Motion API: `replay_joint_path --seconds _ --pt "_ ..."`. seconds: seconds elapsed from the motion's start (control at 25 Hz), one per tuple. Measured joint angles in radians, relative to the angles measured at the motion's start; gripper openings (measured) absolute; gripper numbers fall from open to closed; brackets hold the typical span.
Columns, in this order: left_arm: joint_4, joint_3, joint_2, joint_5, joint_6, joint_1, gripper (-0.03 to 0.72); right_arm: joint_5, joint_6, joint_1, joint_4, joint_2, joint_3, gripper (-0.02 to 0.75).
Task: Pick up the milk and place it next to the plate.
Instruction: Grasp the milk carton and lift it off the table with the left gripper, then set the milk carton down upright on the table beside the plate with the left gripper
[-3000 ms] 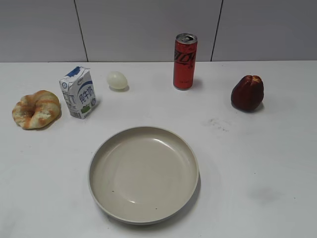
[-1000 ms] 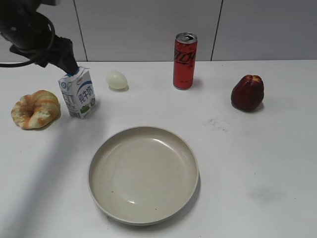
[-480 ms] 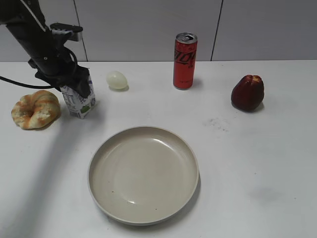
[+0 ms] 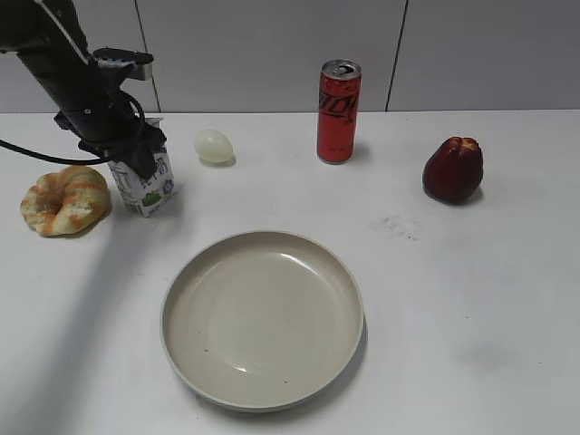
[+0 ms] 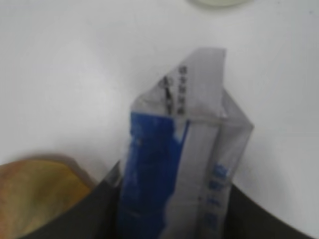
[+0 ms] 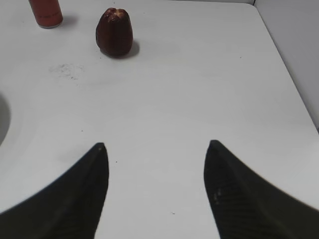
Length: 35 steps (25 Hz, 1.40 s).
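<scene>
Left pincer (image 4: 138, 152) sits over the upper part of the small white rectangular milk carton with blue top (image 4: 145, 186) in the exterior view, at the far left of the white table (image 4: 471, 299), and its jaws look closed against the carton's sides, though whether the carton's base is off the table I cannot tell. Just left of the carton lies an orange-streaked ring-shaped bread roll (image 4: 63, 199); a pale egg-shaped object (image 4: 214, 146) lies just to its right, with a tall red soda can (image 4: 338, 111) and a dark red fruit (image 4: 452, 169) further right. The large round shallow beige plate (image 4: 186, 272) is nearer the camera and holds nothing. Left wrist view: the carton (image 5: 179, 164) fills the gap between the dark fingers (image 5: 89, 214), its folded top pointing away, and the roll (image 5: 40, 194) shows at the lower left. I judge the grasp to be in hand; next comes a straight lift clear of the roll, then a carry to bare table beside the plate's rim. Right wrist view: the right pincer (image 6: 155, 147) hangs spread and empty over bare table, the fruit (image 6: 114, 32) and can (image 6: 46, 12) well beyond it.
</scene>
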Motion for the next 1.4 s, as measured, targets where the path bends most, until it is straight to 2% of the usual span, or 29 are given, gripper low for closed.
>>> replay_joint_path --seconds 0.24,0.44,0.84,1.12,1.4 --pt "0.014 0.003 -0.055 0.041 -0.001 -0.009 0.298 0.000 0.000 0.000 0.000 0.000 0.000 0.460" --pt "0.001 -0.030 -0.098 0.069 0.011 -0.061 0.298 0.000 0.000 0.000 0.000 0.000 0.000 0.459" --pt "-0.032 -0.054 -0.093 0.041 0.252 -0.249 0.298 0.000 0.000 0.000 0.000 0.000 0.000 0.459" --pt "-0.036 -0.054 -0.043 -0.002 0.399 -0.285 0.298 0.000 0.000 0.000 0.000 0.000 0.000 0.459" --pt "-0.134 -0.054 0.007 0.041 0.556 -0.290 0.298 0.000 0.000 0.000 0.000 0.000 0.000 0.459"
